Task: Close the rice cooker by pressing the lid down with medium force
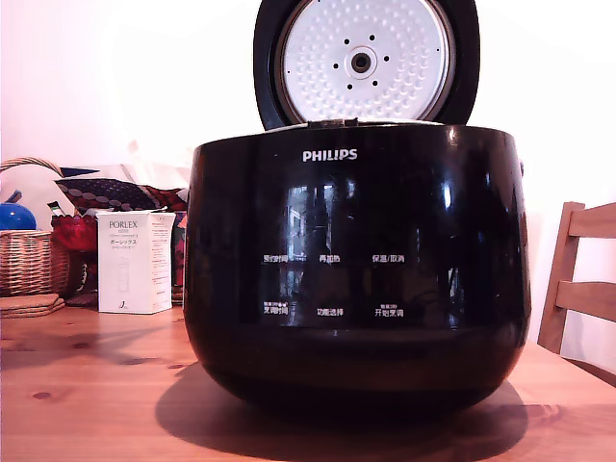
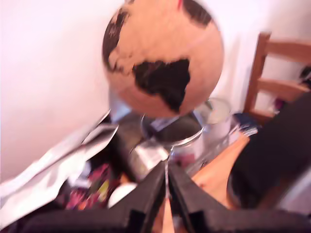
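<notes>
Cooker (image 1: pixel 356 279): black, centre of wooden table (image 1: pixel 87 385), front facing the exterior camera. Bare tabletop lies before it and toward the exterior view's left. A chair (image 1: pixel 582 279) stands close at that view's right.

Lid (image 1: pixel 366 60): open, upright at the rear rim, dimpled underside facing forward, top cut by the frame.

Writing: "PHILIPS" in white, Chinese button labels below. The box (image 1: pixel 135 262) beside the basket (image 1: pixel 29 260) reads "PORLEX".

Gripper (image 2: pixel 166 170): jaws drawn together, empty, before a blurred globe (image 2: pixel 163 56).

lid (image 1: pixel 367 38) top cropped, globe (image 2: pixel 163 56) blurred
</notes>
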{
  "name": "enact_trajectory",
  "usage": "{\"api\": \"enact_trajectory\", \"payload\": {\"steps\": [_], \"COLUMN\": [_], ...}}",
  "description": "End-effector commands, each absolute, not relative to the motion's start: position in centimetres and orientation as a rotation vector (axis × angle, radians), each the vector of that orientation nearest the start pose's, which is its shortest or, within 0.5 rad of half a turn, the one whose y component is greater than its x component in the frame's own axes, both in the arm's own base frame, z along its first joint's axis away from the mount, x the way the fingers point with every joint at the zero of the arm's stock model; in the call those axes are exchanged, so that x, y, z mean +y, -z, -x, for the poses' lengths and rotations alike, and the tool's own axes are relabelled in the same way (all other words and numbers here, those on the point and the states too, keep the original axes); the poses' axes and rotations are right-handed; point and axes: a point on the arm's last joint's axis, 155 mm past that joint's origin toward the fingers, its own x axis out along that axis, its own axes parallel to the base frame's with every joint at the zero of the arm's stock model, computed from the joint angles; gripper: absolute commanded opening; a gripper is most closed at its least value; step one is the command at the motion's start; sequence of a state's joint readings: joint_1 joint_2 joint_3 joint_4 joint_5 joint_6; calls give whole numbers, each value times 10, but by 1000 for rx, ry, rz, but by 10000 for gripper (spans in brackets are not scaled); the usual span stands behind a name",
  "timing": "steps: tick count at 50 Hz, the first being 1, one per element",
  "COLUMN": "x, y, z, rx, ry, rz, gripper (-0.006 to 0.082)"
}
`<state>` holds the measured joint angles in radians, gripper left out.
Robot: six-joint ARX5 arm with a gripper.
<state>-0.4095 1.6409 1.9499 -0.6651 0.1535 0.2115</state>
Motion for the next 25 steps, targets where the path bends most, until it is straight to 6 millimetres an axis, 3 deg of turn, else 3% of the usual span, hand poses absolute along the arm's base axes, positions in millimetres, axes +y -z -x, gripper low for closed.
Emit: {"api": "enact_trajectory", "payload": {"steps": [1,12,25], "x": [-229,-254,-285], "y": [-406,-424,-425], "z": [-448,-457,-463], "rx": [308,297,323], "ry": [613,713,821], "rz": [-226,-160,-87], "gripper": [-20,-20,-20]}}
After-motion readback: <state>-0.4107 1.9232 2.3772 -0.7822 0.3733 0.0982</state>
